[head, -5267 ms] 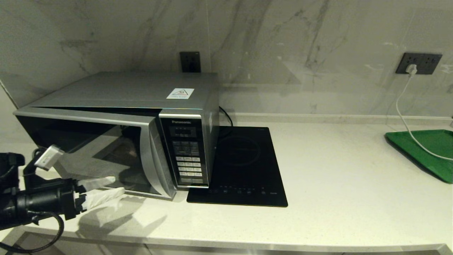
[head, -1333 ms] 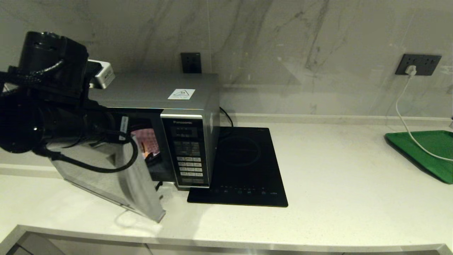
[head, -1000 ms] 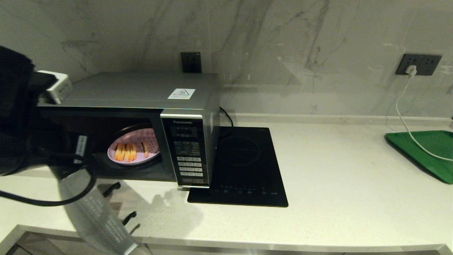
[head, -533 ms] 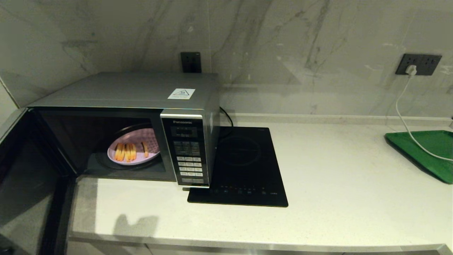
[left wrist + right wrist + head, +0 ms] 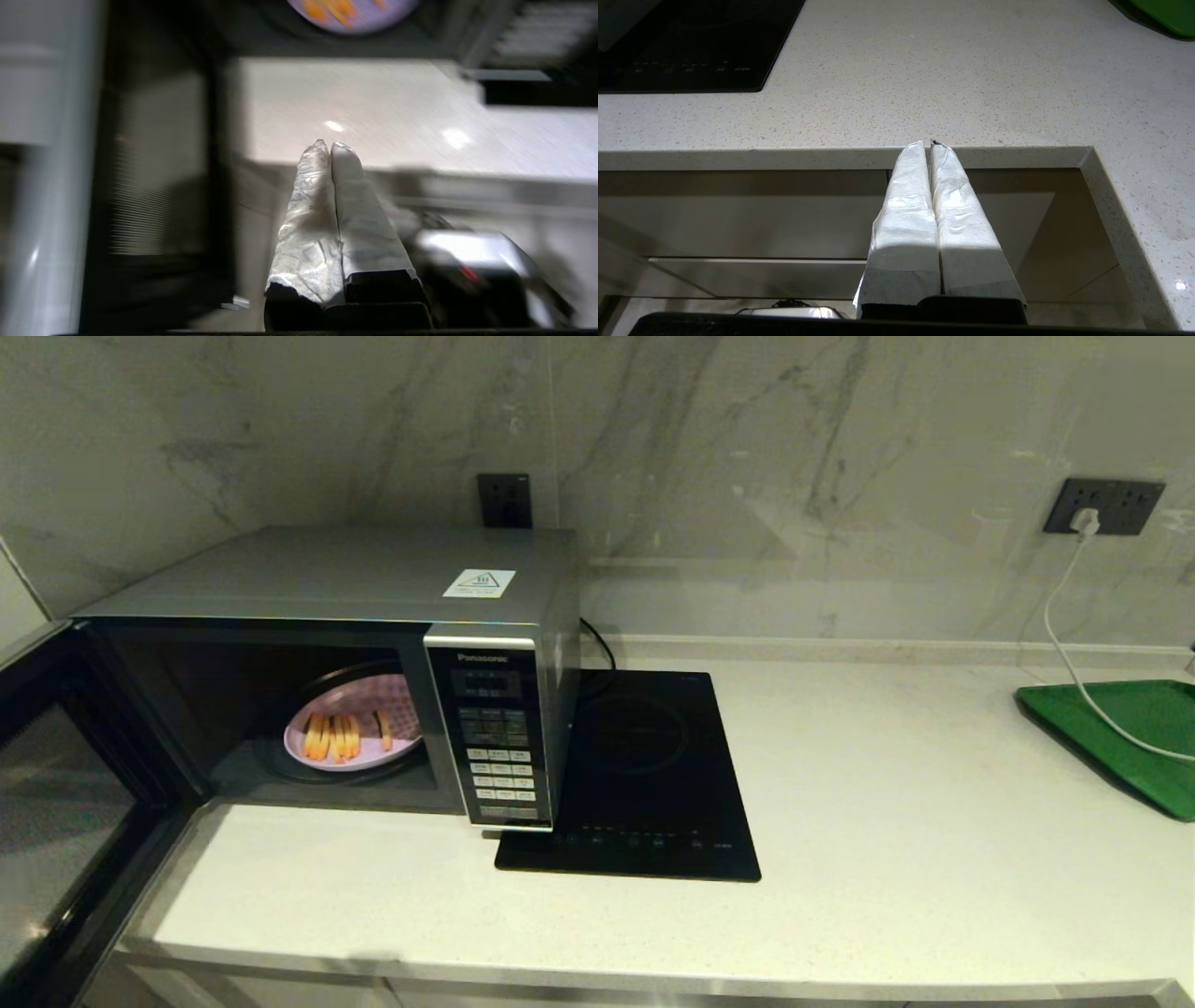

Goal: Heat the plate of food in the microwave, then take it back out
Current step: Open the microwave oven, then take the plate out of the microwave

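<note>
The silver-grey microwave (image 5: 364, 574) stands at the counter's left with its dark glass door (image 5: 65, 803) swung fully open toward me. Inside, on the turntable, rests the lilac plate of food (image 5: 397, 709) with several orange-yellow fries; the same plate of food (image 5: 359, 16) shows in the left wrist view. My left gripper (image 5: 330, 145) is shut and empty, above and in front of the counter edge, beside the open door. My right gripper (image 5: 927, 143) is shut and empty, low in front of the counter edge. Neither arm appears in the head view.
A flat black induction hob (image 5: 635, 775) lies right of the microwave. A green tray (image 5: 1120, 737) sits at the far right with a white cable (image 5: 1064, 644) running across it from a wall socket (image 5: 1106, 502). Bare counter (image 5: 887, 821) spreads between them.
The left arm pulled the microwave door fully open, then rose out of the head view. The door has swung a little wider since half a second ago. The plate stays put.
</note>
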`<state>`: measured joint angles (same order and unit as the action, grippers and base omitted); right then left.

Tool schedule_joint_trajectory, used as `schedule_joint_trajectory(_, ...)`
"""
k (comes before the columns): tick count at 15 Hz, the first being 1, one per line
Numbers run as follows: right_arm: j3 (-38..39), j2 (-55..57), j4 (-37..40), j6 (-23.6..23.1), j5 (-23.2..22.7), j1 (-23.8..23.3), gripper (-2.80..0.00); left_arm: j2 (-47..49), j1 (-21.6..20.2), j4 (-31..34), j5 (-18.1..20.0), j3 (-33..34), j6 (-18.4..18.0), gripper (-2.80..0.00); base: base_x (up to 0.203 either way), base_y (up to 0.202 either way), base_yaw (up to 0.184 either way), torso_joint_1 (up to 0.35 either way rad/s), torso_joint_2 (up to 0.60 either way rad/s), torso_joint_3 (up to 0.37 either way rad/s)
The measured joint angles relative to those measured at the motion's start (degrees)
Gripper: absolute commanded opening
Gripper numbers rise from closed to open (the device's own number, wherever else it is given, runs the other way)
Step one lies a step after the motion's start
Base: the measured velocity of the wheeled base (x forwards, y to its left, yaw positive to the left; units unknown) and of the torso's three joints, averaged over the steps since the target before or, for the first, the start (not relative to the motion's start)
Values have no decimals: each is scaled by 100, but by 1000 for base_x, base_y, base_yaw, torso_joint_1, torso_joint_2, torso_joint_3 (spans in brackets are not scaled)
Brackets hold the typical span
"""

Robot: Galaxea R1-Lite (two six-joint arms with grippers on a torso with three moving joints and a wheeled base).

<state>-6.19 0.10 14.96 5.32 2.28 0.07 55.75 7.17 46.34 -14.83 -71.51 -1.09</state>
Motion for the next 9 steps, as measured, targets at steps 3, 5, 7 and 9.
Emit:
schedule_joint_trajectory(3, 0, 0, 0, -1, 0, 0, -280, 367, -23, -53, 978, 401, 1190, -280, 0, 0, 0, 0, 0, 0)
schedule_joint_trajectory(5, 0, 0, -2, 2, 0, 0, -280, 839, -43, -473, 1587, 512, 2614, -280, 0, 0, 0, 0, 0, 0)
schedule_joint_trajectory(7, 0, 0, -2, 2, 2, 0, -280, 1389, -69, -1223, 1933, 648, 4088, -280, 0, 0, 0, 0, 0, 0)
schedule_joint_trajectory(9, 0, 0, -2, 2, -2, 0, -280, 2018, -83, -2203, 1841, 883, 5468, 0, 0, 0, 0, 0, 0, 0)
